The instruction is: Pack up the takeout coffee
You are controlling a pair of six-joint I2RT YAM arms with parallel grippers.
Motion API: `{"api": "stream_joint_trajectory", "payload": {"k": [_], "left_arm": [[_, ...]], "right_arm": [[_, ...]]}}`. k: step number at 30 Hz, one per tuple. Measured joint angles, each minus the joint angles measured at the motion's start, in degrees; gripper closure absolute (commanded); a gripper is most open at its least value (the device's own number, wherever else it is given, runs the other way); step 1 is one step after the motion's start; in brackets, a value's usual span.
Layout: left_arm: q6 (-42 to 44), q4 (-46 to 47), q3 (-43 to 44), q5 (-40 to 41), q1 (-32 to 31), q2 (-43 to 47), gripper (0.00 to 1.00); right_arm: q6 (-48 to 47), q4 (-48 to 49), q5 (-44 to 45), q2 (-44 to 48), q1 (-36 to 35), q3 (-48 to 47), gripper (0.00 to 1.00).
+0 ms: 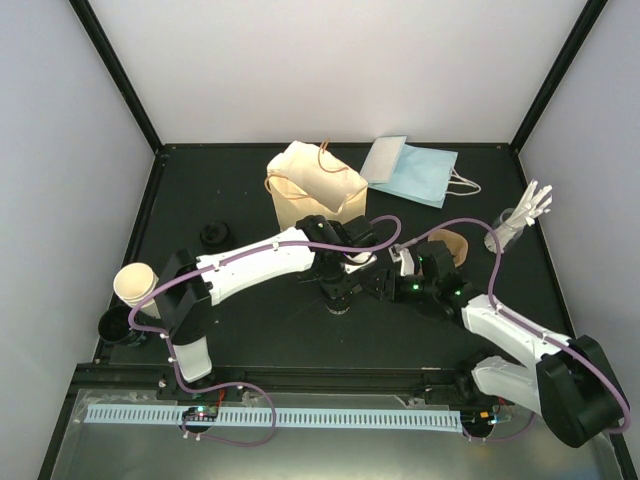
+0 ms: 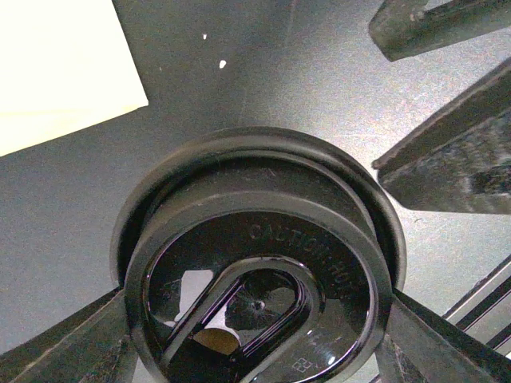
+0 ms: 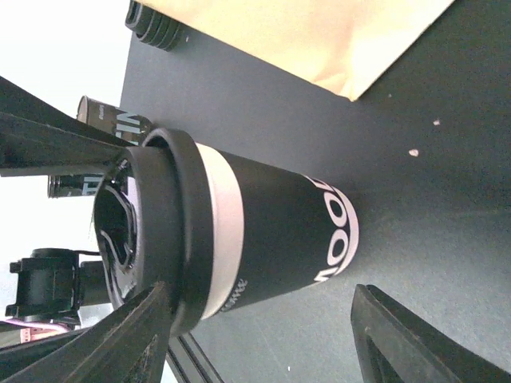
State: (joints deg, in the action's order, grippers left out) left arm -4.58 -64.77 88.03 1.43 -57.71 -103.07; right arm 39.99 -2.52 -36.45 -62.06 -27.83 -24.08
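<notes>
Dark bench (image 1: 250, 330), centre – the takeout coffee (image 3: 271, 231) stands upright, left tool (image 2: 257, 307) clamped on its black lid, right tool (image 3: 262, 291) open beside its body – seemingly the grasp step; next it should close, then carry toward the tan paper bag (image 1: 315, 185) at twelve o'clock.

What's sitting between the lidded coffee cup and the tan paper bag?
Just bare black table, with two tiny pale specks, between the coffee cup and the paper bag. The right wrist view shows it.
</notes>
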Motion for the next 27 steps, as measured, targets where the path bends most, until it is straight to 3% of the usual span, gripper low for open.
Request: {"api": "stream_joint_trajectory", "payload": {"k": [27], "left_arm": [[0.9, 1.68, -1.31, -1.01, 0.44, 0.52, 0.23]], "right_arm": [[2.6, 8.57, -8.24, -12.46, 2.27, -1.88, 0.45]]}}
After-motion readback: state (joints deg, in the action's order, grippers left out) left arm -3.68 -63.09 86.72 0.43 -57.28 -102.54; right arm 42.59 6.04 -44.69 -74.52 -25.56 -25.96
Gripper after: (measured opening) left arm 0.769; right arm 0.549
